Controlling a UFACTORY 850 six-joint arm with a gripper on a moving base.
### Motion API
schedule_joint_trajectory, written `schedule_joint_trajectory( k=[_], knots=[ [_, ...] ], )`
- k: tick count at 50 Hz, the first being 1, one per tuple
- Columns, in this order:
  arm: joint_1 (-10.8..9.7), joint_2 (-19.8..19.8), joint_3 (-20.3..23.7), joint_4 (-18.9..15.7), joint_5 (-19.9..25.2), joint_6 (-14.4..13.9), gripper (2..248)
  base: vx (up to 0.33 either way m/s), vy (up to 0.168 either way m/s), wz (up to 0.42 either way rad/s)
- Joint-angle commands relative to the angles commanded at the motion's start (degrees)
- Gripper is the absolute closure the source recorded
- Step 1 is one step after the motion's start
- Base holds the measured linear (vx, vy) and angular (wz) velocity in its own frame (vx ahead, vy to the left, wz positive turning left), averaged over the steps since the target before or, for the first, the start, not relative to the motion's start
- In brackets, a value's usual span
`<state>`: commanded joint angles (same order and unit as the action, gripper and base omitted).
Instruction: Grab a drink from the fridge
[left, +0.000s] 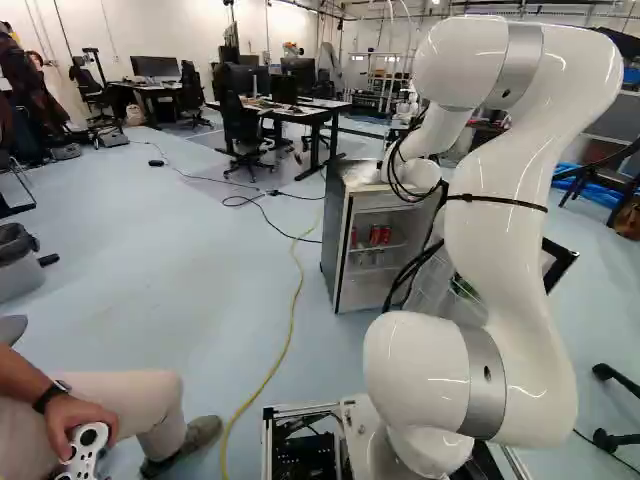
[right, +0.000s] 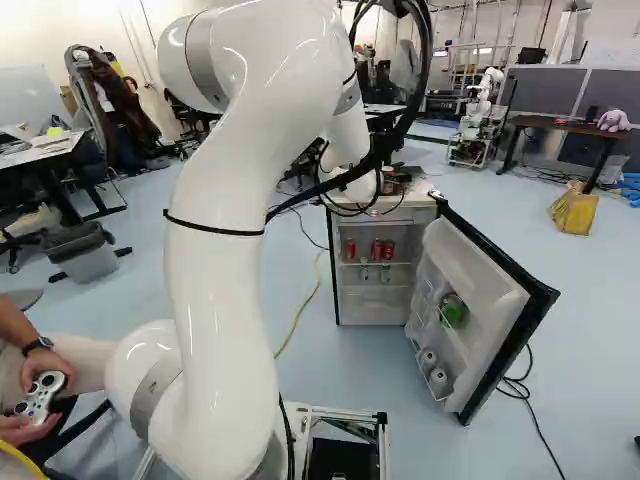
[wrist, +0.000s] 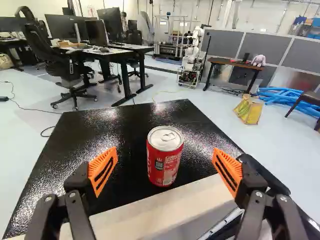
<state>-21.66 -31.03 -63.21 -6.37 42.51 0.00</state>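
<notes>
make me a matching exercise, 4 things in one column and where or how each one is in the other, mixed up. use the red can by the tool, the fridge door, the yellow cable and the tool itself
Column 1
1. red can by the tool
2. fridge door
3. yellow cable
4. tool

Column 2
A. stretched along the floor
B. open, gripping nothing
C. upright on the fridge's top
D. swung wide, with things in its racks

Pairs: 1-C, 2-D, 3-A, 4-B
</notes>
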Motion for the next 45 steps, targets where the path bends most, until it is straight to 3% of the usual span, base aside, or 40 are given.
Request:
schedule_joint_trajectory(
  k=[45],
  knots=[
    [-0.42,6.62,8.49,0.00,0.00,0.00,3,0.000,0.000,0.000]
  ],
)
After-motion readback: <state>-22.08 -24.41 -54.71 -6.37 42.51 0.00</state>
